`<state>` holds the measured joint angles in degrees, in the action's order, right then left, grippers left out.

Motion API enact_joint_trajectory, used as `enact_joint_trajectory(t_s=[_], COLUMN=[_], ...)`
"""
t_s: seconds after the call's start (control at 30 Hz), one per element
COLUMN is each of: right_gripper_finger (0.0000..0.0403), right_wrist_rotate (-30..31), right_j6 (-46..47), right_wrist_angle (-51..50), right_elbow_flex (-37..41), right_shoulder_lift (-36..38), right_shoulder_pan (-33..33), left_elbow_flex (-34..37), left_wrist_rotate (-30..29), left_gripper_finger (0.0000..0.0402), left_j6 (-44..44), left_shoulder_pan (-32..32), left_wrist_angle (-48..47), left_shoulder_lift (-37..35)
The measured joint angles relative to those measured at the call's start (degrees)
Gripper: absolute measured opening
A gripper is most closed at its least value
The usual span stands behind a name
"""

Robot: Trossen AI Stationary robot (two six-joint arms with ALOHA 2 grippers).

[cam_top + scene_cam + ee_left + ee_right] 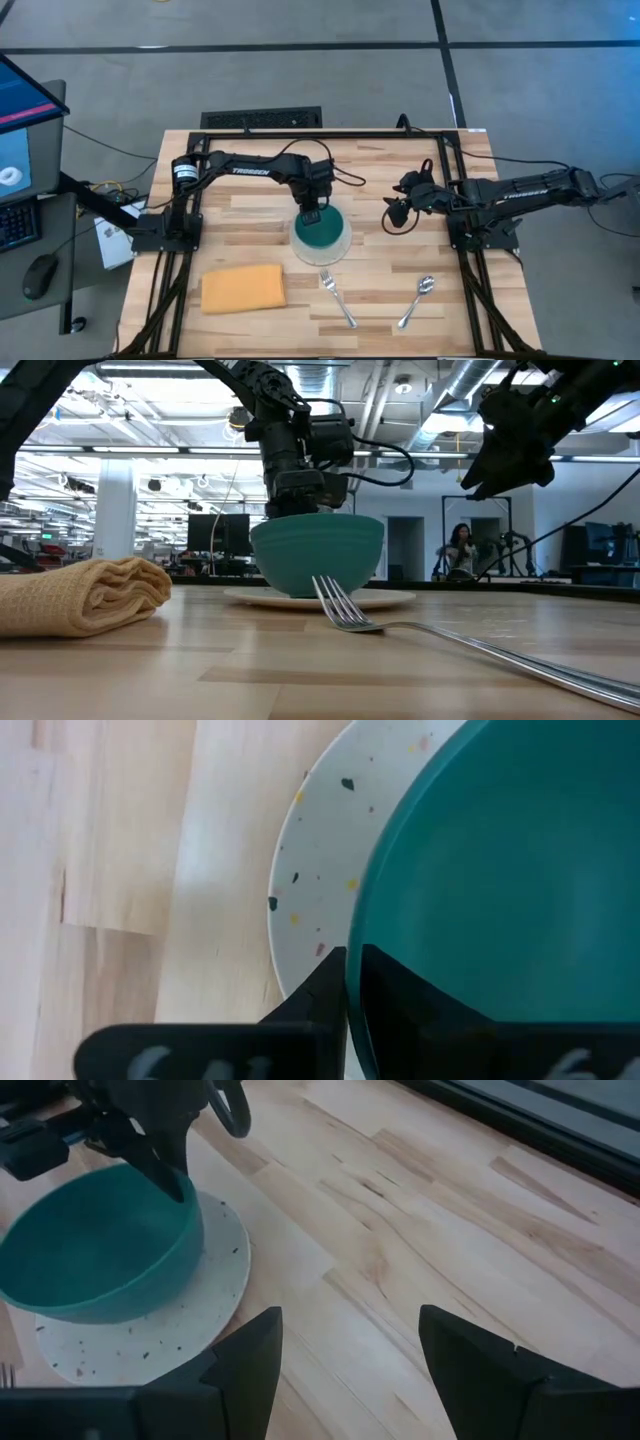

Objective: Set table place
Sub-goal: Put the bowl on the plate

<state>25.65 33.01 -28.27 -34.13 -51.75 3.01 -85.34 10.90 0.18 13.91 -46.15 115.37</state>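
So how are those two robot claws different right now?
The left gripper is down at the teal bowl, its fingers pinched on the rim; the right gripper hangs above bare table, touching nothing. The left is shut on the bowl, which sits on the speckled plate; the right's fingers are spread open and empty. Both are dark two-finger claws.

At the table's point(400, 190) centre we see a bowl point(321, 228) on a plate point(341, 247); cloth point(242, 288) at seven o'clock, fork point(337, 297) at six, spoon point(415, 302) at five.
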Motion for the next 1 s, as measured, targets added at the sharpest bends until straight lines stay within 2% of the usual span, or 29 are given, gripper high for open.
enact_joint_trajectory(t_s=[0.13, 0.37, 0.73, 1.0], right_gripper_finger=[0.0260, 0.0260, 0.0260, 0.0260], right_wrist_rotate=[-0.04, -0.04, -0.05, -0.05], right_j6=[0.00, 0.00, 0.00, 0.00], right_wrist_angle=[0.00, 0.00, 0.00, 0.00], right_elbow_flex=[0.00, 0.00, 0.00, -0.02], right_shoulder_lift=[0.00, 0.00, 0.00, 0.00], right_shoulder_pan=[0.00, -0.02, -0.02, -0.02], left_elbow_flex=[-0.57, -3.59, -5.64, -5.64], left_wrist_rotate=[-0.58, -5.16, -5.25, -5.31], left_gripper_finger=[0.0021, 0.0021, 0.0021, 0.0024], left_j6=[0.64, 0.25, 2.43, 2.34], left_shoulder_pan=[-0.06, -0.50, -0.79, -0.76], left_wrist_angle=[-2.50, -4.18, -8.60, -8.44], left_shoulder_lift=[0.00, 0.00, -0.02, -0.02])
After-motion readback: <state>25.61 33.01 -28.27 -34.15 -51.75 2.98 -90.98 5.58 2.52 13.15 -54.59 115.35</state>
